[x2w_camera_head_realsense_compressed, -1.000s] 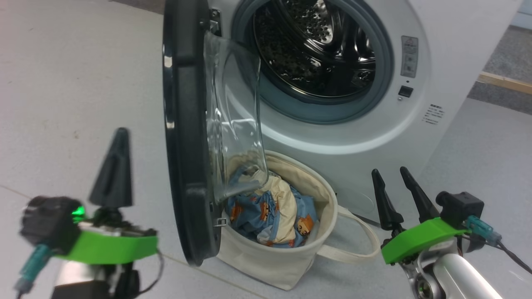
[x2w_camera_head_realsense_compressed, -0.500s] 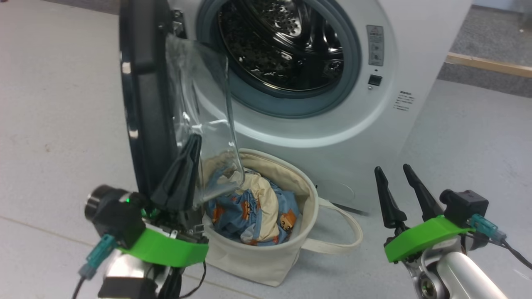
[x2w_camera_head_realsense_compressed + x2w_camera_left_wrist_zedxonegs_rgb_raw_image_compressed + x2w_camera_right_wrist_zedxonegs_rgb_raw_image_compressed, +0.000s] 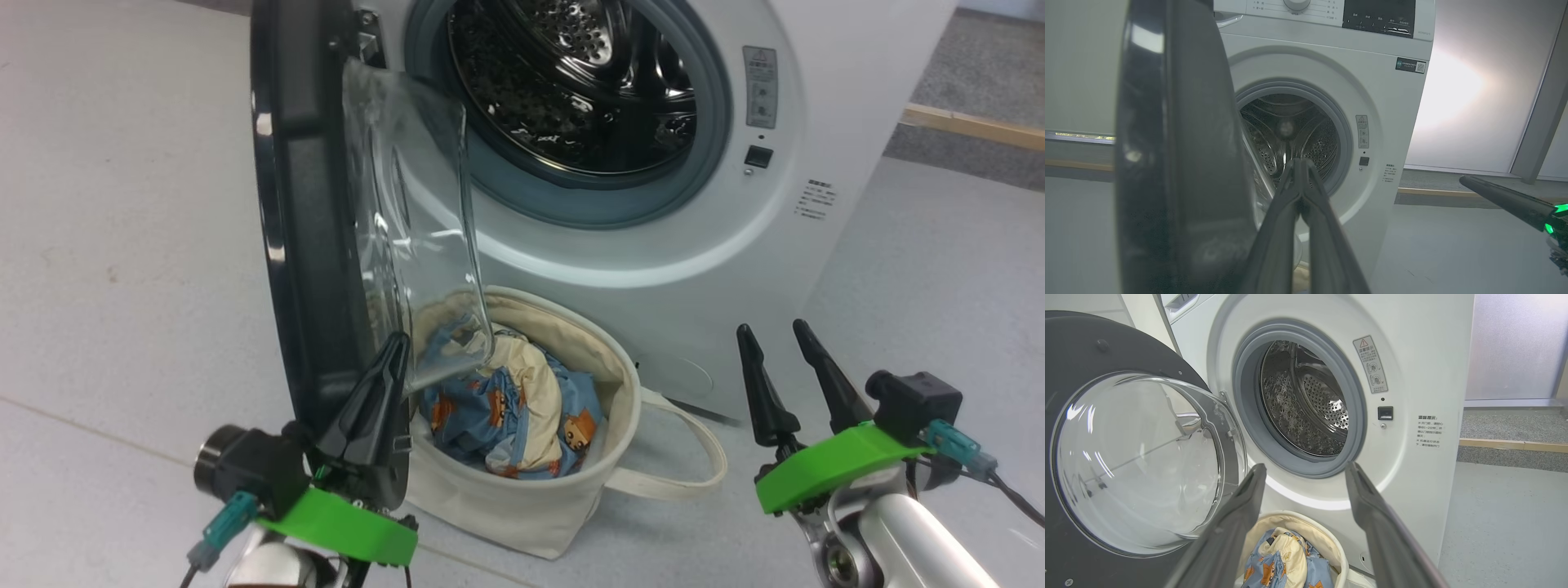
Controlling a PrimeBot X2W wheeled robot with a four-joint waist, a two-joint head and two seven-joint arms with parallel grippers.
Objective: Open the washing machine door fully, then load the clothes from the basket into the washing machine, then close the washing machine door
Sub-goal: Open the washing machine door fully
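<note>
The washing machine [image 3: 816,98] is a white front-loader with its steel drum [image 3: 571,90] exposed. The washing machine door [image 3: 302,245], black-rimmed with a clear glass bowl [image 3: 416,220], stands swung out, edge-on in the head view. Below the opening sits the basket [image 3: 522,506], a cream tub holding the clothes [image 3: 522,408], blue with orange animals. My left gripper [image 3: 397,341] is shut and empty, its tips by the door's lower inner rim; whether they touch it I cannot tell. My right gripper [image 3: 771,328] is open and empty, right of the basket, and points at the opening [image 3: 1306,467].
Pale grey floor [image 3: 122,245] spreads left of the door and right of the machine. A wooden strip [image 3: 971,126] edges darker carpet at the far right. One basket handle [image 3: 694,465] loops out towards my right gripper. The door rim [image 3: 1167,163] stands close on the left of my left fingers [image 3: 1300,171].
My left gripper has moved right, from outside the door to its lower inner edge, staying shut. The head camera has shifted. The right gripper has held still and open.
</note>
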